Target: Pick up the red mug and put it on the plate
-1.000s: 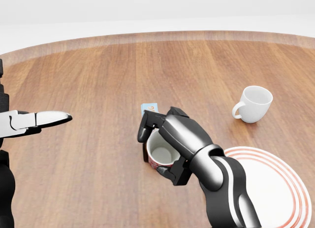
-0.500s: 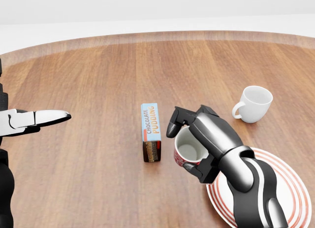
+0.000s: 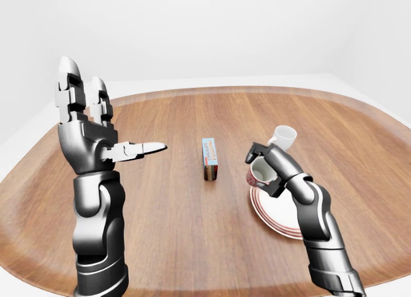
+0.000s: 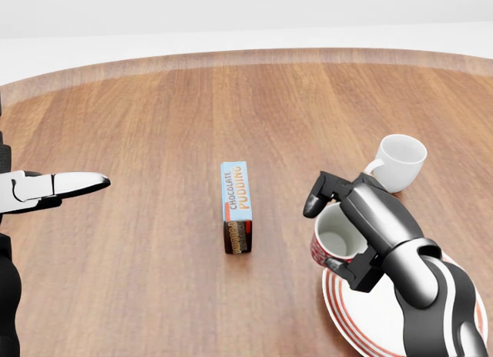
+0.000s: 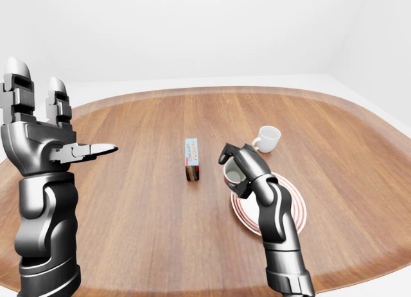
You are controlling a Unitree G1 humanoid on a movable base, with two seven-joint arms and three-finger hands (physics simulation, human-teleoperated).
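In the left-eye view, I am holding my left hand raised over the left side of the table, fingers spread apart and grasping nothing. In the head view, my right hand is clamping the red mug at the left rim of the plate, the white mug standing just beyond. In the right-eye view, the pudding box is standing near the table's middle.

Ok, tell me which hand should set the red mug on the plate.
The right hand: its fingers already grip the red ceramic mug at the red-ringed white plate's rim. The left hand stands open, raised far off.
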